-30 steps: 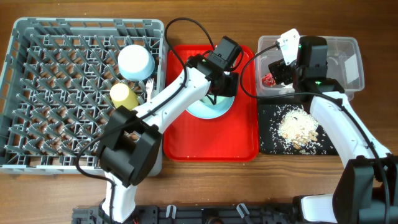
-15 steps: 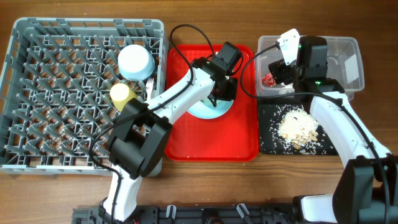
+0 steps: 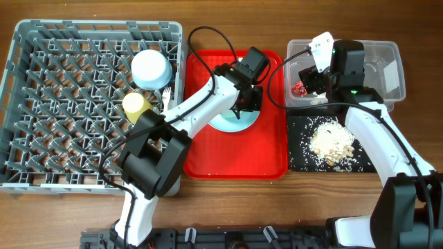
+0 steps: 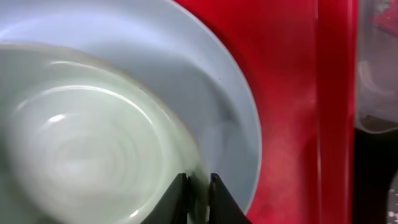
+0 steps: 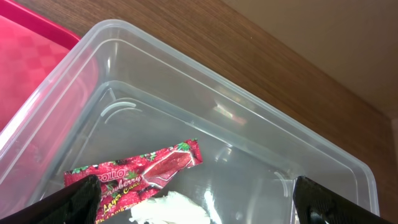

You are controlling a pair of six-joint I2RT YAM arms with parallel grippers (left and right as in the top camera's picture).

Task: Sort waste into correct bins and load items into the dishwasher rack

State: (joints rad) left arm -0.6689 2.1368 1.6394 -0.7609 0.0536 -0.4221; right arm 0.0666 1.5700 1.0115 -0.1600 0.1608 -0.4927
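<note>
The pale blue plate [image 3: 225, 123] lies on the red tray [image 3: 235, 155]. My left gripper [image 3: 247, 105] is shut on the right rim of a pale green bowl over the plate; in the left wrist view the thin fingers [image 4: 198, 186] pinch the bowl [image 4: 236, 106] edge. My right gripper [image 3: 311, 77] hangs open and empty over the clear tub [image 3: 387, 50]. The red snack wrapper [image 5: 143, 171] and white napkin [image 5: 168, 210] lie in the tub [image 5: 186, 62], below the right gripper's fingers [image 5: 199, 202]. Pale food scraps [image 3: 331, 142] lie on the black tray [image 3: 297, 158]. The spoon is out of view.
The grey dishwasher rack [image 3: 41, 104] fills the left side. It holds the white-blue bowl [image 3: 151, 67], the yellow-green cup [image 3: 137, 106] and the white fork [image 3: 166, 97] near its right edge. The red tray [image 4: 292, 93] lies between rack and bins.
My left arm shifted slightly right and down over the plate during the first half second, then held still. The right arm has not moved.
</note>
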